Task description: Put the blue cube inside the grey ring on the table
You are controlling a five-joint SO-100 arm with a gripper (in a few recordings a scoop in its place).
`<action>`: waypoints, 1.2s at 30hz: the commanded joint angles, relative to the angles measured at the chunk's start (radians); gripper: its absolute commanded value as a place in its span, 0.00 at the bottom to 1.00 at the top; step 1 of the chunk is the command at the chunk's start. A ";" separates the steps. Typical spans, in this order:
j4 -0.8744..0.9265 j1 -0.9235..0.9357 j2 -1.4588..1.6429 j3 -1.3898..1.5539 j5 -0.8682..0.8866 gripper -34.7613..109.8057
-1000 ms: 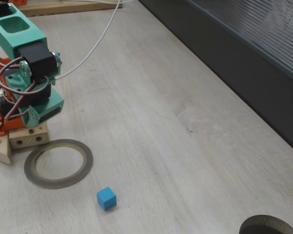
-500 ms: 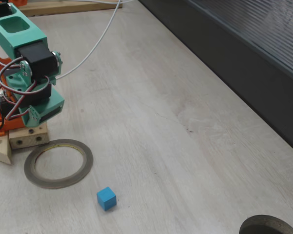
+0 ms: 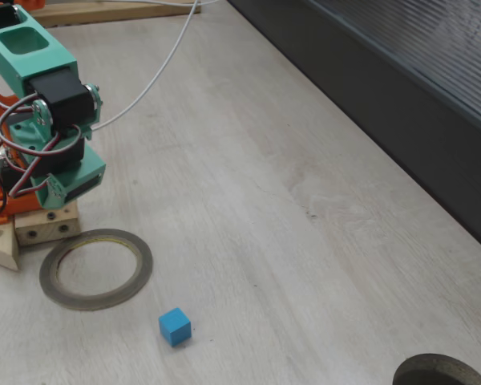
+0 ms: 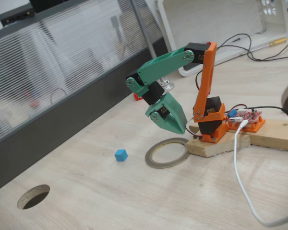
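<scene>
Folded back over my base, my teal end effector [image 4: 175,125] hangs pointing down above the far edge of the thin flat grey-brown ring [image 4: 167,153], its two plastic fingers drawn together to a wedge with nothing between them, though I cannot make out the tip well enough to be sure of a gap. Only that side-on fixed view shows my whole arm, with its orange upright link [image 4: 204,79], the pale wooden block [image 4: 216,144] under my base, a red circuit board [image 4: 247,117] and a white cable [image 4: 240,177] trailing across the pale whitewashed wood-grain counter [image 4: 134,201]. The steeper fixed view cuts me off at the left edge, giving just teal housing and black servos, and my fingertips are lost there.

Both fixed views show the small matte sky-blue cube [image 3: 175,326] lying on the counter outside the ring [image 3: 96,268], near it but not touching. A faint yellowish line runs along the ring's inner rim. One darker round hole-like shape [image 3: 441,370] sits cut off at the bottom edge; from the side it reads as an opening in the counter [image 4: 33,196]. A dark ribbed panel [image 3: 417,48] runs along the counter's edge.
</scene>
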 commanded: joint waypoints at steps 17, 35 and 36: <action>0.009 0.008 0.014 0.015 0.000 0.24; -0.330 0.017 0.015 0.000 0.000 0.24; -0.347 0.017 0.015 0.000 0.000 0.24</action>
